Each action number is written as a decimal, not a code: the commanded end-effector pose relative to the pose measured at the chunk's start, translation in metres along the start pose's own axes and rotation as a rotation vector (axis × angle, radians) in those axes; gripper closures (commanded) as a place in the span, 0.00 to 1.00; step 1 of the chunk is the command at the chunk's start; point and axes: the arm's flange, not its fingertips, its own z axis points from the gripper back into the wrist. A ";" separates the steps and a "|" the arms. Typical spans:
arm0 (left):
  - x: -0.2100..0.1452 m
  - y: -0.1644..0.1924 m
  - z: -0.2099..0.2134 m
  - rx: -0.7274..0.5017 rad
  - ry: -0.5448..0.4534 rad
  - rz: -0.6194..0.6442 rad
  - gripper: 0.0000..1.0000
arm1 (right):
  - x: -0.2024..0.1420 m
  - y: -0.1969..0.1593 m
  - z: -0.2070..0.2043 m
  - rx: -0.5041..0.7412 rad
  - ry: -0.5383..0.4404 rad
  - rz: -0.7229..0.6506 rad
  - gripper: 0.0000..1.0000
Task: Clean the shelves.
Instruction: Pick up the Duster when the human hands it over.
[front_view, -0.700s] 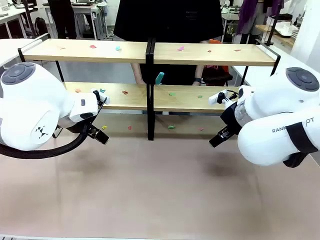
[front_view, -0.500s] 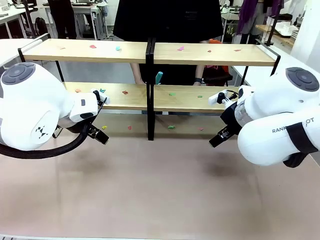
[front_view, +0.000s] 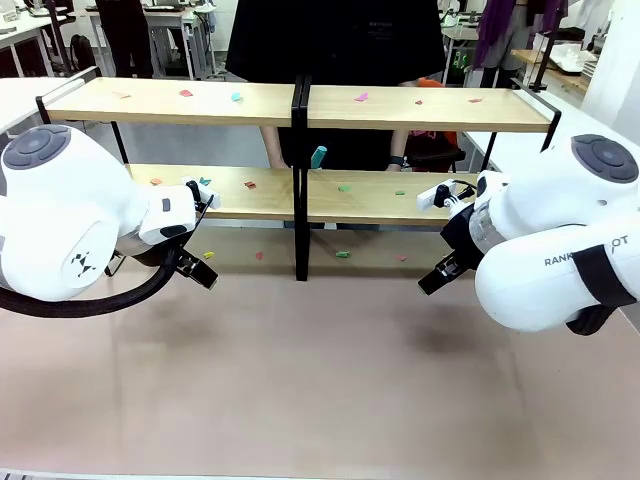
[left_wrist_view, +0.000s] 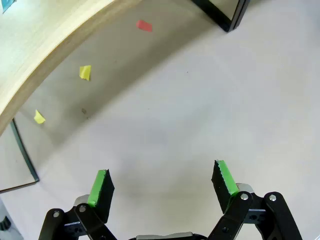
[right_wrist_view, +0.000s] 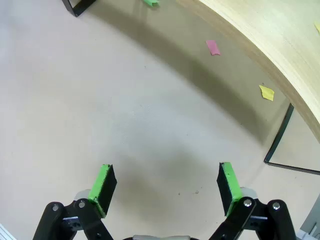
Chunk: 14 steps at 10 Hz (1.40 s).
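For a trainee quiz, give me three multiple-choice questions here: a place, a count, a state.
1. The red scrap in the left wrist view lies: A) on the table B) on the top board C) in a gripper.
2. The shelves have how many board tiers? A) one B) two C) four.
3. The right gripper is: A) shut on a scrap B) open and empty C) shut on a cloth.
Answers: A, it rests on the table; B, upper and lower boards show; B, pads apart, nothing between.

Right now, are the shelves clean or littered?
Littered: small coloured scraps lie on both tiers of the shelves, and more on the table beneath.
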 end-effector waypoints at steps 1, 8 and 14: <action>0.000 0.000 0.000 0.000 0.000 -0.001 0.00 | 0.000 0.000 0.000 0.000 0.000 -0.002 0.00; 0.033 -0.020 0.173 -0.273 -0.009 0.001 0.00 | -0.047 -0.050 0.156 0.133 0.041 -0.252 0.00; 0.006 0.078 0.319 0.007 -0.218 0.146 0.00 | -0.036 -0.075 0.274 -0.021 -0.265 -0.220 0.00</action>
